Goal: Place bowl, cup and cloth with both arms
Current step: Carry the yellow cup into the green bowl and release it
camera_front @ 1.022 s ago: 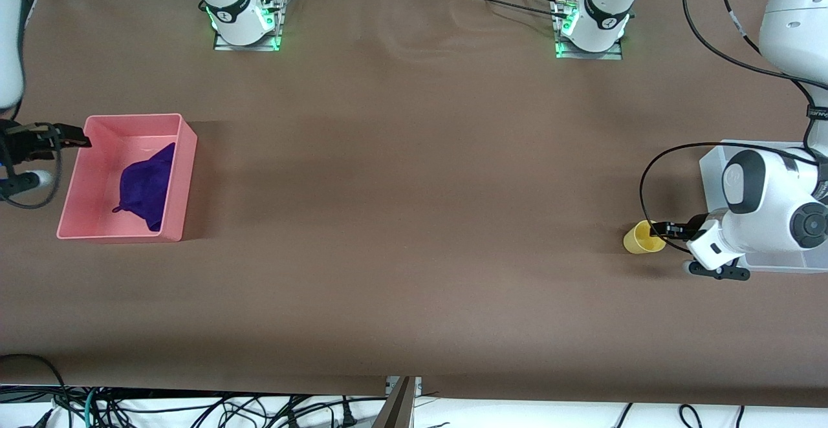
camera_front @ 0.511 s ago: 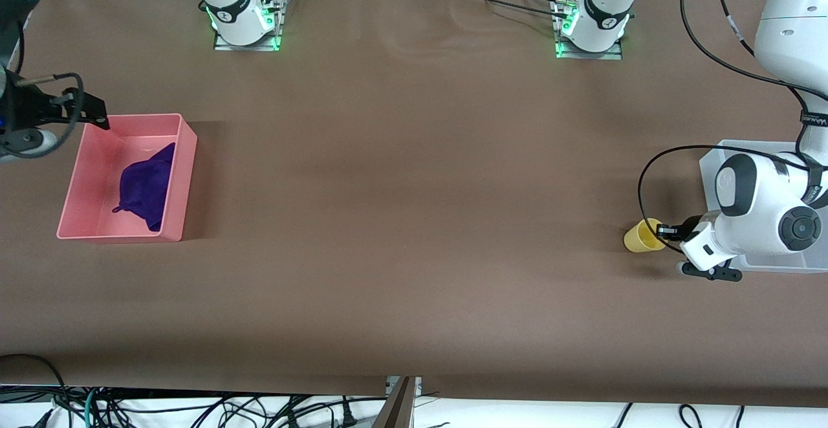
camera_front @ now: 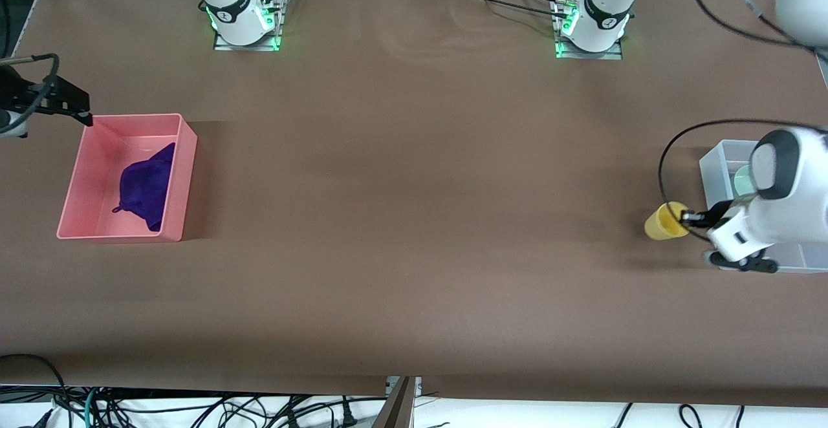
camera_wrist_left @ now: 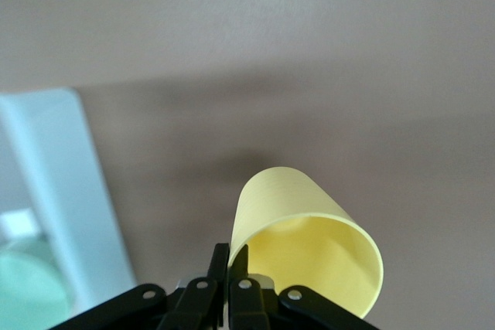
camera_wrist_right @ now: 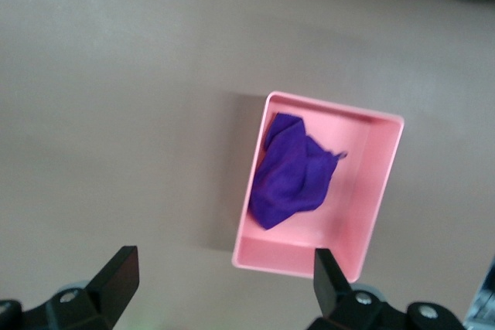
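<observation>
Front view: left gripper (camera_front: 687, 217) clamped on cup (camera_front: 665, 221) rim, above table (camera_front: 414, 189) at bin's (camera_front: 717, 168) 9 o'clock; bowl (camera_front: 742, 179) inside.

Left wrist view: cup (camera_wrist_left: 305, 249) likely light, thin, crushable.

Right wrist view: right gripper (camera_wrist_right: 220, 287) fingers apart, over the table beside the pink bin (camera_wrist_right: 375, 191), which holds the cloth (camera_wrist_right: 290, 171).

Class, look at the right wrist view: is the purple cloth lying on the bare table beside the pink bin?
No. The purple cloth lies crumpled inside the pink bin, enclosed by its walls, not on the table.

Yellow cup (camera_front: 665, 221), deep purple cloth (camera_front: 146, 185), pink bin (camera_front: 174, 202), mint-green bowl (camera_front: 742, 180).
</observation>
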Available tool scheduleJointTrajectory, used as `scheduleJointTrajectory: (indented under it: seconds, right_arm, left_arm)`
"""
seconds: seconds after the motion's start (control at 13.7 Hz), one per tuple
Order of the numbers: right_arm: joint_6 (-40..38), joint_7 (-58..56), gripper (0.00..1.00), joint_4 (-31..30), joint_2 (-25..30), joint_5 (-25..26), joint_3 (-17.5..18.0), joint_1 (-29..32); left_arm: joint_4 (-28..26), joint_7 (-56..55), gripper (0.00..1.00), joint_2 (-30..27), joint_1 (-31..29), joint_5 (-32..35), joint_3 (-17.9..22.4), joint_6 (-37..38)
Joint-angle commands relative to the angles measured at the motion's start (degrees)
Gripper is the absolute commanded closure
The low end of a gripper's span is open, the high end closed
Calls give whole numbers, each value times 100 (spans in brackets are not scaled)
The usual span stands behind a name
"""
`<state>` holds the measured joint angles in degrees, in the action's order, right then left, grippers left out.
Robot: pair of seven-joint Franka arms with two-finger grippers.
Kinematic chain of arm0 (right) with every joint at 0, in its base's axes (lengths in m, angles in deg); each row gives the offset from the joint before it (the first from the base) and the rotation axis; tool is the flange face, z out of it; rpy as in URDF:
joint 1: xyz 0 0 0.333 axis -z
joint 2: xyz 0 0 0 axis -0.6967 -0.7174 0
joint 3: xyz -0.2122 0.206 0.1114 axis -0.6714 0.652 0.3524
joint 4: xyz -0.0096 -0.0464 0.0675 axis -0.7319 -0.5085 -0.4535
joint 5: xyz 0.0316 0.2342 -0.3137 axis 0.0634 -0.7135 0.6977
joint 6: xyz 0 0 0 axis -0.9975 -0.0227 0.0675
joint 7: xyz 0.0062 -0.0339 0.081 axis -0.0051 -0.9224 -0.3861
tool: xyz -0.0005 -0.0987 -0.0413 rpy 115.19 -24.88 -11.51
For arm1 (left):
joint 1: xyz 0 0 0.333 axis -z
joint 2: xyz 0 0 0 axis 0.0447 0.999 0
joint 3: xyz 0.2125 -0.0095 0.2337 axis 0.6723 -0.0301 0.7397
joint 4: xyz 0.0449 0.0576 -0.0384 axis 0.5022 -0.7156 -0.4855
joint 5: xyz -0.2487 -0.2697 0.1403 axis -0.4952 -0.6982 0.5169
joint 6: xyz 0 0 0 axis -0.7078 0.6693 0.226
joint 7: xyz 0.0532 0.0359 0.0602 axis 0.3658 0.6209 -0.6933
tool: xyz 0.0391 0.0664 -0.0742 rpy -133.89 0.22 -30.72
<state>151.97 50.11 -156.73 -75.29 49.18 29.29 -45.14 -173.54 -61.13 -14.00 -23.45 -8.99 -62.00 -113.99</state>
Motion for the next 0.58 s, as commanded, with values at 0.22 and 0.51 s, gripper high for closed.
scheduleJointTrajectory:
  seconds: [0.22,0.51]
  right_arm:
    - [-142,496,0,-61,39,-134,93,63]
    - [-151,461,0,-26,-31,-134,84,54]
  left_arm:
    - [-198,2299,100,-343,-1363,599,159,311]
    - [-268,3066,100,52,-2015,608,168,-119]
